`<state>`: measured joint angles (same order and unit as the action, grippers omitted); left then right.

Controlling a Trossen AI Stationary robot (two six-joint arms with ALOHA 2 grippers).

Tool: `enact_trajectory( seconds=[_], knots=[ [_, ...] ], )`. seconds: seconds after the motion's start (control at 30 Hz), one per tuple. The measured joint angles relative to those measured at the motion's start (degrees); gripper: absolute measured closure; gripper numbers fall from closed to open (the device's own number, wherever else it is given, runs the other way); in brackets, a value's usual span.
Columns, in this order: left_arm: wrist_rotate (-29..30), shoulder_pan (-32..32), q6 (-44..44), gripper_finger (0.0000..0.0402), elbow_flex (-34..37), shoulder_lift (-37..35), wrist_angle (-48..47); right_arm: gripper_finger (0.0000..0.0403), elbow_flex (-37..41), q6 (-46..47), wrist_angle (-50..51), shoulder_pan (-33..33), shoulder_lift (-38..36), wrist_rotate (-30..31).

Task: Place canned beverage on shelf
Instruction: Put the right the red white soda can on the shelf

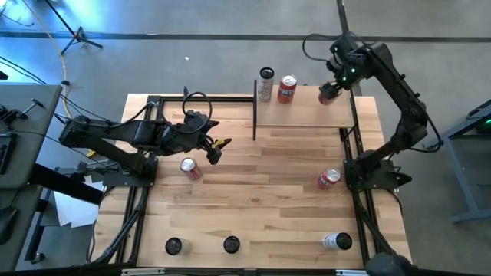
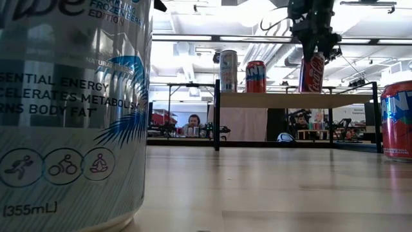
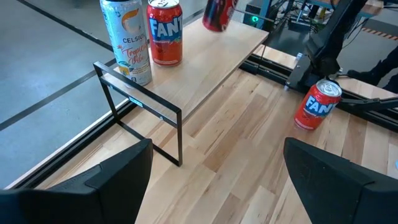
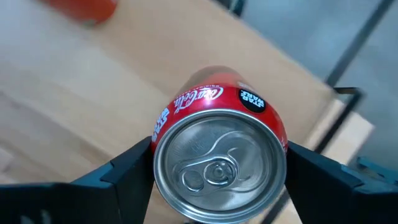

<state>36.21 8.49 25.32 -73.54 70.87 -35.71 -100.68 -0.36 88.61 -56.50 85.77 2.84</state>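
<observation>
The shelf stands at the table's far side. On its left end stand a silver can and a red Fanta can. Over the shelf's right part, my right gripper is shut on a red cola can. The can's base is right at the board; whether it touches the board I cannot tell. My left gripper hovers open over the table's left half, with nothing between its fingers. My right gripper pinches the cola can's side wall just below its top rim, one finger on each side. The fingers come from above, pointing down. The can hangs below them, slightly tilted, over the shelf's right part.
A red and silver can stands on the table near my left gripper. A Fanta can stands at the right. Three more cans are along the near edge. One of them, a Celsius can, fills the left of the low view.
</observation>
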Motion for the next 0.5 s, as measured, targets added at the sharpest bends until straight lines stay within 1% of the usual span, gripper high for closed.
enact_trajectory(
  seconds=[0.07, 0.17, 0.27, 0.33, 0.5],
  knots=[
    [0.01, 0.02, 0.0, 0.0064, 0.0, 0.0, -0.01, 0.0112, -3.56, 0.09, 1.23, -0.95, 1.54, 1.06],
    [0.0, 0.02, 0.0, 0.0064, 0.0, 0.0, 0.0, 0.0112, -8.5, 0.11, 1.18, -2.22, 3.97, 0.97],
    [0.0, 0.01, 0.0, 0.0064, 0.0, 0.0, -0.02, 0.0112, -11.55, 0.1, 1.23, -3.09, 6.18, 0.77],
    [0.01, 0.01, 0.0, 0.0064, 0.0, 0.0, 0.0, 0.0112, -11.84, -0.01, 1.27, -3.85, 7.39, 0.29],
    [0.0, 0.02, 0.0, 0.0064, 0.0, 0.0, 0.0, 0.0112, -8.94, 0.14, 1.56, -6.07, 8.27, -1.89]
  ],
)
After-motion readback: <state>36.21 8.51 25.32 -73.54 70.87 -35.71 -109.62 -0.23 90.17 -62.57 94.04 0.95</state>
